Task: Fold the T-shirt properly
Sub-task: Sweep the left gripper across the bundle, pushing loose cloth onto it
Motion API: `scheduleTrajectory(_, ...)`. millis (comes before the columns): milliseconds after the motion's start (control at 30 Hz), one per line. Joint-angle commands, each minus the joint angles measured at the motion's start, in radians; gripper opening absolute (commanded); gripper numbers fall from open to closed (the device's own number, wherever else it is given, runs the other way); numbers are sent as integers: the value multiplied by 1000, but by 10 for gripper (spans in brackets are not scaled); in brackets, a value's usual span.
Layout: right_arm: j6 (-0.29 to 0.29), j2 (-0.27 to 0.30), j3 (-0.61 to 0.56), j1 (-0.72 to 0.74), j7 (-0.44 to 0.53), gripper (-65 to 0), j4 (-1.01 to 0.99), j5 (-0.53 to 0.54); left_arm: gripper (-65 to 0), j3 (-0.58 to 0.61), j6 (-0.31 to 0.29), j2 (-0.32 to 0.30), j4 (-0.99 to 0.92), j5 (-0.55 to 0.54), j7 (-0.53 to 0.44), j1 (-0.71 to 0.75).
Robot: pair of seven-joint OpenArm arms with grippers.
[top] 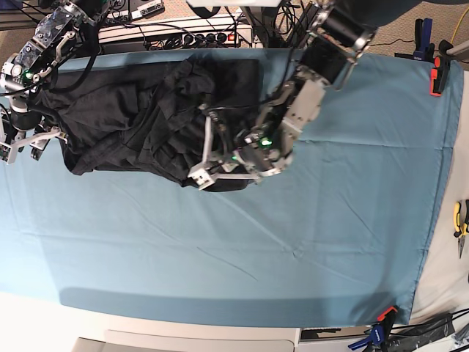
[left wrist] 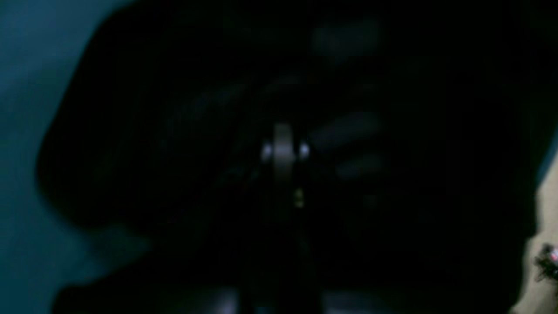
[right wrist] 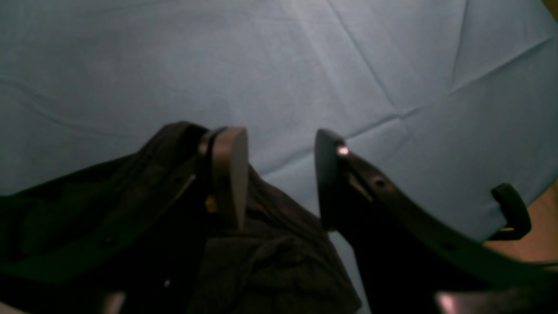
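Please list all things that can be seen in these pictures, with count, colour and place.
T-shirt: one, black, crumpled on the far left part of the cloth.
Table cloth: one, teal blue, covering the table.
Clamps: a few, orange and black, at the cloth's edges.
Pliers: one pair, yellow handles, right edge.
Cables: several, behind the table.
Left gripper: shut, at the T-shirt's near edge.
Right gripper: open, beside the T-shirt.

Teal cloth over tabletop (top: 293, 249), creased.
Clamps (top: 432, 55) pin its far corner; cables (top: 176, 29) along back edge; pliers (top: 460, 224) at side.
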Motion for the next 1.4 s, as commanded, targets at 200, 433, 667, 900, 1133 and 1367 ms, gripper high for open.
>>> scheduleTrajectory(200, -5, 16, 2, 8, 28, -393, 16, 2, -650, -29, -9, -127, 146, -161, -34, 37)
scheduleTrajectory(433, -5, 16, 2, 8, 29, -393, 16, 2, -650, -173, -50, -144, 251, -301, -69, 200)
scheduleTrajectory(667, -5, 16, 2, 8, 29, -393, 16, 3, -650, -191, -49, -140, 262, -275, -108, 263)
scheduleTrajectory(900, -5, 17, 2, 9, 37, -393, 16, 7, -650, -191, -26, -91, 259, -198, -173, 333)
scheduleTrajectory(1133, -5, 17, 2, 9, 37, -393, 16, 21, -650, -183, -2, -46, 239, -111, -234, 335)
scheduleTrajectory(1367, -5, 17, 2, 9, 41, -393, 16, 21, -650, -71, 53, -27, 189, -4, -260, 335)
